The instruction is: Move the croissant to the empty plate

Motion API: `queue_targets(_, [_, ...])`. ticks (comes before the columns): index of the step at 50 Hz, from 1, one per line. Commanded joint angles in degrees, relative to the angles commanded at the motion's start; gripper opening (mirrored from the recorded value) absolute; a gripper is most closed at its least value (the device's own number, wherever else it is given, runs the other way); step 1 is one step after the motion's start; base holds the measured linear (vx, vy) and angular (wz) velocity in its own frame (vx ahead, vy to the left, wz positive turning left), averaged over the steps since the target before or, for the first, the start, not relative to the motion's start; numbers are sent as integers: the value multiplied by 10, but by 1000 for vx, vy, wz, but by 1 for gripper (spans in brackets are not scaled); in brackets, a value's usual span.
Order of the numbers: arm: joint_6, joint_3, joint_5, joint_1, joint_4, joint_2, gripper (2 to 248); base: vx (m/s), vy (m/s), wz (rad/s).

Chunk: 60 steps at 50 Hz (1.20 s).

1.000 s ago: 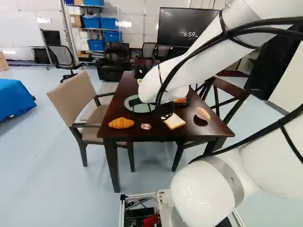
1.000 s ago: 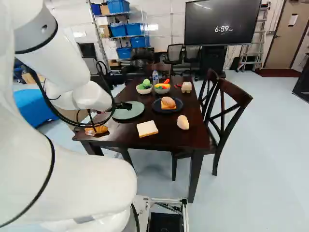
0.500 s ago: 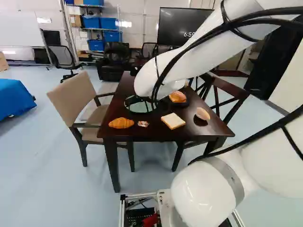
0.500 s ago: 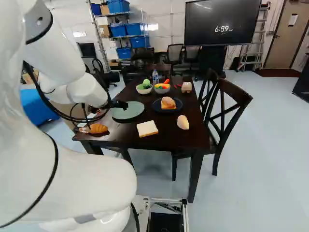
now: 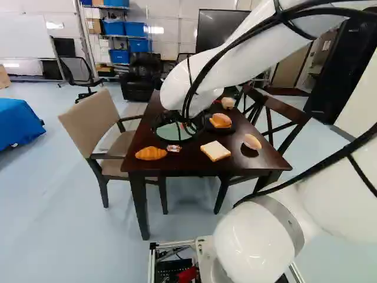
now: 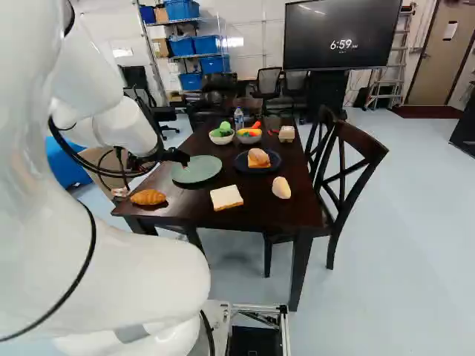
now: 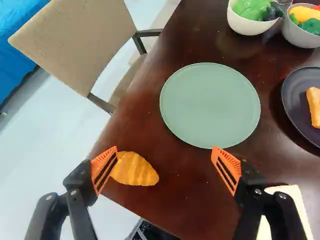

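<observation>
Twelve being dead ahead, we have the croissant point(image 5: 151, 153) on the table point(image 7: 185, 190), at seven o'clock from the green plate point(image 7: 210, 105); our gripper point(image 6: 178, 156) hangs with fingers spread wide; the dark plate point(image 7: 296, 95) sits at two.

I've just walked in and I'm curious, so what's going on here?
A white robot arm has its black, orange-padded tool open over a dark wooden table, gripping nothing. The golden ridged croissant lies on the tabletop near a corner. The round pale-green plate is empty, so the croissant hasn't been moved onto it yet.
</observation>
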Motion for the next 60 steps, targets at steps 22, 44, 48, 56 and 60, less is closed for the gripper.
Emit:
queue_targets(22, [0, -66, -71, 12, -25, -40, 247, 0, 0, 0])
queue_targets(44, [-3, -116, -137, 14, -89, -59, 247, 0, 0, 0])
queue_targets(48, [-18, -127, -152, 18, -98, -64, 247, 0, 0, 0])
queue_targets(56, [-61, -151, -170, 27, -100, -79, 247, 0, 0, 0])
queue_targets(60, [-86, -164, -176, 32, -100, -92, 247, 0, 0, 0])
